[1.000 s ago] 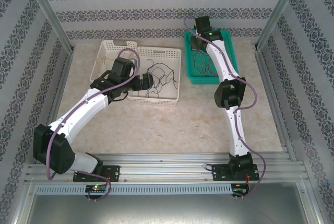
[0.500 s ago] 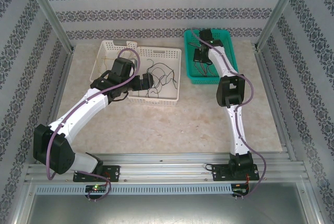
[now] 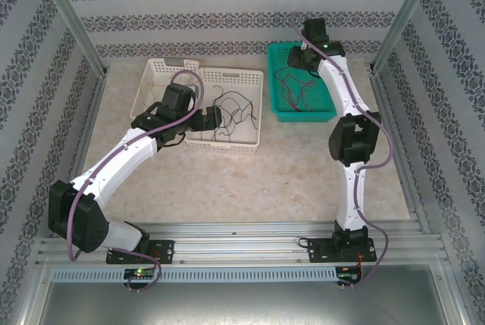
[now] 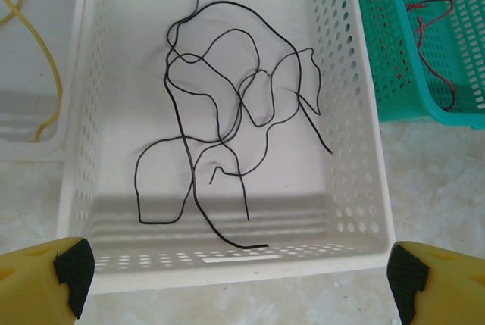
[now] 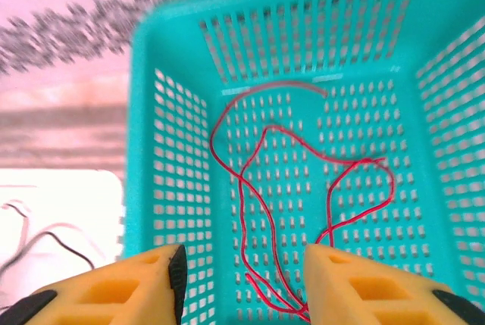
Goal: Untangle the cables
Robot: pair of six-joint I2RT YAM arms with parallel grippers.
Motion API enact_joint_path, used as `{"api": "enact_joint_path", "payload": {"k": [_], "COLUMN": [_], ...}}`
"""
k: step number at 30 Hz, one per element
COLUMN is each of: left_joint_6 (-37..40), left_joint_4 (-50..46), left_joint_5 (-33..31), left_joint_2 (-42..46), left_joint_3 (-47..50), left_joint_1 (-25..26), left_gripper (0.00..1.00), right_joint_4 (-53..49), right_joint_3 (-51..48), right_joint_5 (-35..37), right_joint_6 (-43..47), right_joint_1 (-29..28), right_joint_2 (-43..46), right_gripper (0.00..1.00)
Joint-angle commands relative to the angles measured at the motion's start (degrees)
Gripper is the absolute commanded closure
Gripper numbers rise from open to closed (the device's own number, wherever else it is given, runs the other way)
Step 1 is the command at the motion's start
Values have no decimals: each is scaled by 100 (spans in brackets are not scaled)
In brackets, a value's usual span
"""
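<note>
Sorting step: thin red wavy cable (image 5: 303, 151) lay in teal plastic basket (image 5: 167, 151), R claw (image 5: 242, 279) parted, empty; L claw (image 4: 235, 272) wide open; nxt: grip tangled black cable (image 4: 227, 113).

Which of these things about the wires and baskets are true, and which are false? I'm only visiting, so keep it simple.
1. The red cable lies inside the green basket. True.
2. The black cables lie on the bare table. False: they lie in a loose tangle inside a white basket.
3. A yellow cable lies in the neighbouring white basket, apart from the black ones. True.
4. The left arm's jaws are clamped on a black cable. False: they stand wide open over the near wall of the basket and hold nothing.
</note>
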State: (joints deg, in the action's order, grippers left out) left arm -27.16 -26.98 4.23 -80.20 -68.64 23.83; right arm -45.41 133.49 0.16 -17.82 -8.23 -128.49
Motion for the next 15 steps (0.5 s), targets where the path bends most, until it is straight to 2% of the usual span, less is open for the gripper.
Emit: {"api": "enact_joint_path", "payload": {"k": [1, 5, 9, 15], "left_joint_6": [169, 45, 112, 281], "left_joint_4": [-42, -150, -576, -1240], "left_joint_5": [-229, -232, -465, -849], "left_joint_2": [71, -144, -831, -2178], "left_joint_3": [-168, -438, -1266, -2611], "left_joint_1": [-177, -758, -1217, -1509], "left_gripper": [0, 0, 0, 0], "right_joint_4": [84, 493, 953, 1782], "right_joint_3": [-396, -1271, -2371, -4246], "right_joint_5": [139, -206, -434, -643], "right_joint_6": [51, 98, 187, 90], "right_joint_1": [17, -130, -501, -951], "right_joint_2": [439, 1166, 2021, 3455], "right_gripper": [53, 50, 49, 47]}}
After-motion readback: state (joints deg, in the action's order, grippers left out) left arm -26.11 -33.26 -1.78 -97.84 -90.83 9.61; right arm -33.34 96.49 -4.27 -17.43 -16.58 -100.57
